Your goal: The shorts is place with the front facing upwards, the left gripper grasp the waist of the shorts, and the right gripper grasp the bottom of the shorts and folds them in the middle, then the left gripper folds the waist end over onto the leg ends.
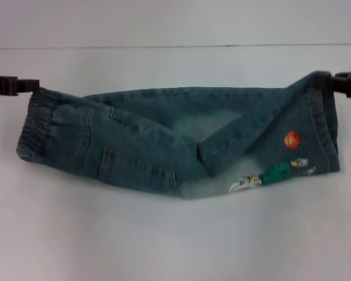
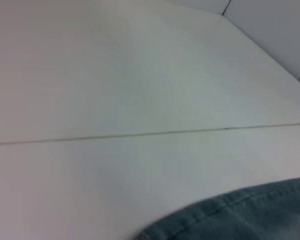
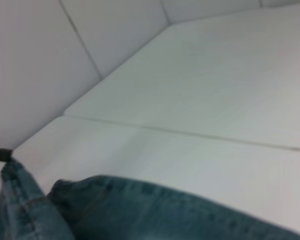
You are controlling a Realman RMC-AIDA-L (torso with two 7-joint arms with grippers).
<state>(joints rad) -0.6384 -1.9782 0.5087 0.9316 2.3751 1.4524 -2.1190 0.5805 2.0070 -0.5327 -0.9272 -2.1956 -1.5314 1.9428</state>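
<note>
Here the left hand is pinched shut on the far corner of the waist of the shorts, and the right hand is pinched shut on the far corner of the bottom of the shorts. Between the two hands the shorts hang in a long band, the held edge sagging slack in the middle, the lower part sagging toward the white surface below them. Out from the left hand the puckered waistband drops straight down; beside it are the stitched pockets. Out from the right hand the hem falls at a slant, with the orange ball print and the cartoon player just under it. The lengthwise fold looks mid-way: one leg lies doubled along the middle, but the lower edge is uneven and dips to a point near the centre. To do this step well, both hands should pull the held edge tight and level, carry it together so the hanging half settles flat against the other, and lower at the same pace so no slack bunches in the middle. The left wrist view shows no fingers, only denim edge and bare surface; the right one shows a dark fingertip on the denim corner.
</note>
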